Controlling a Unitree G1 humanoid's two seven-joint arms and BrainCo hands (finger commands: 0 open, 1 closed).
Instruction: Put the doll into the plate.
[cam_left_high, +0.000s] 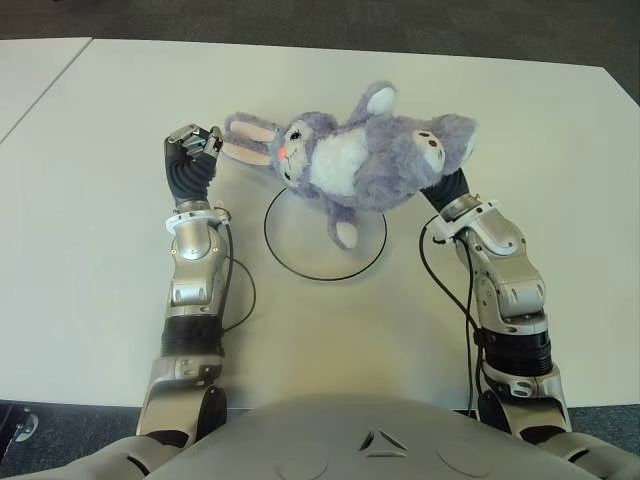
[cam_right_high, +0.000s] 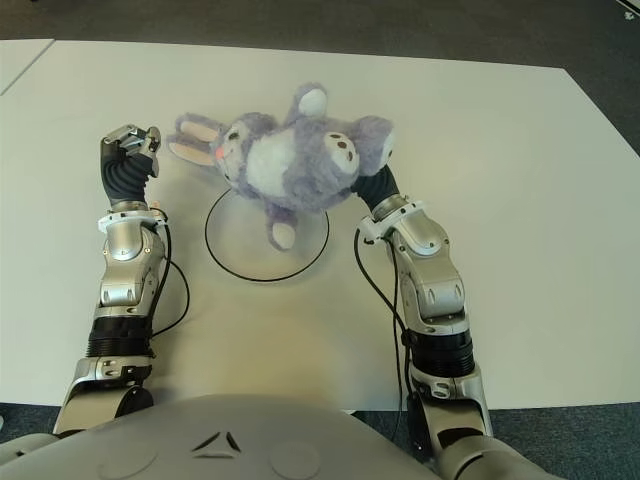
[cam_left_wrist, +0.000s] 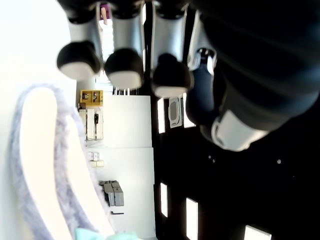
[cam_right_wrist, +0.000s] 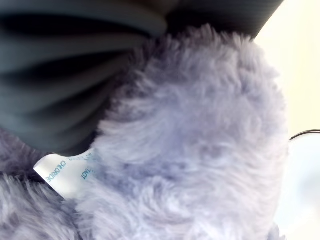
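A purple and white plush rabbit doll (cam_left_high: 350, 160) hangs tilted over the far part of the plate (cam_left_high: 325, 278), a white disc with a thin black rim on the table. My right hand (cam_left_high: 447, 188) holds the doll from its right side; the fingers are buried in the fur. The right wrist view shows fur (cam_right_wrist: 200, 150) and a white label (cam_right_wrist: 65, 172). My left hand (cam_left_high: 192, 145) is just left of the doll's ears, fingers (cam_left_wrist: 122, 67) curled and holding nothing. Both ears show beside it.
The white table (cam_left_high: 520, 110) stretches wide on all sides of the plate. A second white table (cam_left_high: 30, 70) adjoins at the far left. Black cables (cam_left_high: 468, 300) run along both forearms. Dark floor lies beyond the far edge.
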